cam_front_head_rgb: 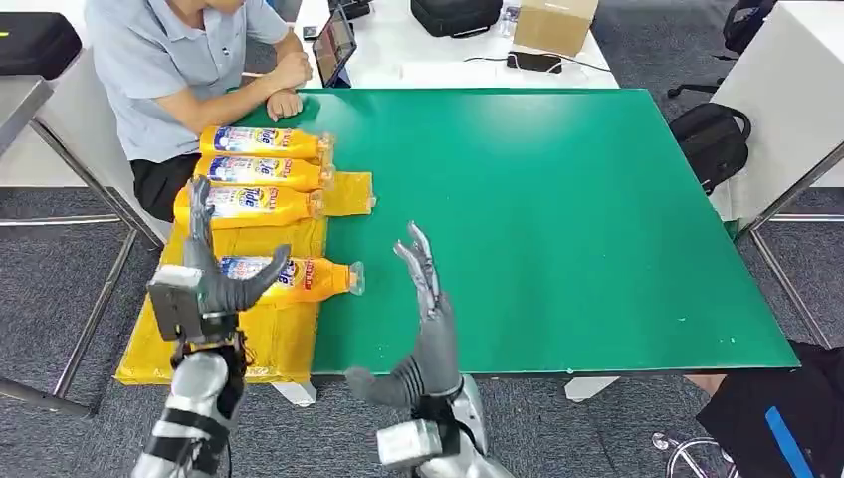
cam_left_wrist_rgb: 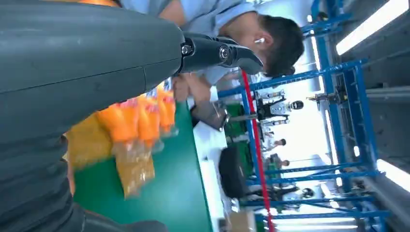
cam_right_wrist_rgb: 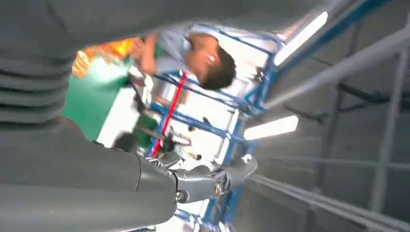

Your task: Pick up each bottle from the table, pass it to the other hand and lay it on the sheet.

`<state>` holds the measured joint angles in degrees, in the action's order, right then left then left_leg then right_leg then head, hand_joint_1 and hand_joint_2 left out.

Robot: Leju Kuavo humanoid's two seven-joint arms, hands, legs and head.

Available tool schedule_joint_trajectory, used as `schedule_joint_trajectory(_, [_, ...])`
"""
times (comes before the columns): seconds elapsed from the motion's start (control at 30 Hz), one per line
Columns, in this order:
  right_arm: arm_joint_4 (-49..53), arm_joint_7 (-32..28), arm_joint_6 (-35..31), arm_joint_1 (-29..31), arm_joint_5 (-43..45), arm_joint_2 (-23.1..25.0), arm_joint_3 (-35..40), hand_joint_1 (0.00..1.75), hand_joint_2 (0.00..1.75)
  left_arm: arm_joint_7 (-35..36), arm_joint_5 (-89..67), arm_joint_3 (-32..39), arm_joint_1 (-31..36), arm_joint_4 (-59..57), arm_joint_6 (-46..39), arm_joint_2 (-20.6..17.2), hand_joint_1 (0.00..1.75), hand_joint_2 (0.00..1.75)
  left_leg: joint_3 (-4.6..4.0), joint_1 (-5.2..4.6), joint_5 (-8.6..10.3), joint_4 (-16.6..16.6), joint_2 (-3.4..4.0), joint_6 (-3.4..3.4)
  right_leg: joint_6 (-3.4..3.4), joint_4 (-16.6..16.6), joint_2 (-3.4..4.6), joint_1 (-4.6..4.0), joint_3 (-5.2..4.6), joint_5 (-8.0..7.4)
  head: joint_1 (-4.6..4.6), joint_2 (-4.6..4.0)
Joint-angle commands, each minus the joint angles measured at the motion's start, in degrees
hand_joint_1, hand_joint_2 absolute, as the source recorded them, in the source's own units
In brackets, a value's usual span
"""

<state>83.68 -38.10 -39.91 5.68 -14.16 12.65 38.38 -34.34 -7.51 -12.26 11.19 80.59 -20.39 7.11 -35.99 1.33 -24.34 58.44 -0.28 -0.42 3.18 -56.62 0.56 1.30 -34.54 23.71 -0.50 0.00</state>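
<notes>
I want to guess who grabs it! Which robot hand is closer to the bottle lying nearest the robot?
Left. The left hand is raised right by the nearest bottle, overlapping it in the head view. The right hand is raised farther off, over the green table.

- A person (cam_front_head_rgb: 179, 60) in a light blue polo sits at the far left corner of the green tabletop (cam_front_head_rgb: 557, 219), forearms resting on it.
- Behind, a white desk (cam_front_head_rgb: 438, 60) carries a tablet (cam_front_head_rgb: 334, 45), a cardboard box (cam_front_head_rgb: 554, 22) and a black bag (cam_front_head_rgb: 455, 14).
- A black backpack (cam_front_head_rgb: 711, 139) sits on the grey carpet (cam_front_head_rgb: 647, 428).
</notes>
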Motion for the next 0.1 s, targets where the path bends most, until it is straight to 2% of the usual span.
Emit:
schedule_joint_trajectory(0.03, [10.47, -1.9, 0.81, -11.47, 11.96, -3.31, -8.93, 0.0, 0.0, 0.15, 4.85, -2.35, -12.44, 11.87, -0.09, 5.31, 0.0, 1.75, 0.2, 0.0, -0.1, -0.03, -0.1, 0.11, -0.09, 0.08, -0.17, -0.03, 0.28, 0.11, 0.0, 0.0])
schedule_joint_trajectory(0.1, [4.68, -1.9, 0.03, -12.89, 14.37, -1.4, -14.6, 0.0, 0.0, 0.83, 3.35, -3.59, -15.64, 13.55, 0.18, 5.36, 0.0, 1.75, 0.37, 0.0, -0.13, -0.13, -0.09, 0.14, -0.11, 0.2, -0.17, -0.04, 0.44, 0.12, 0.04, 0.0])
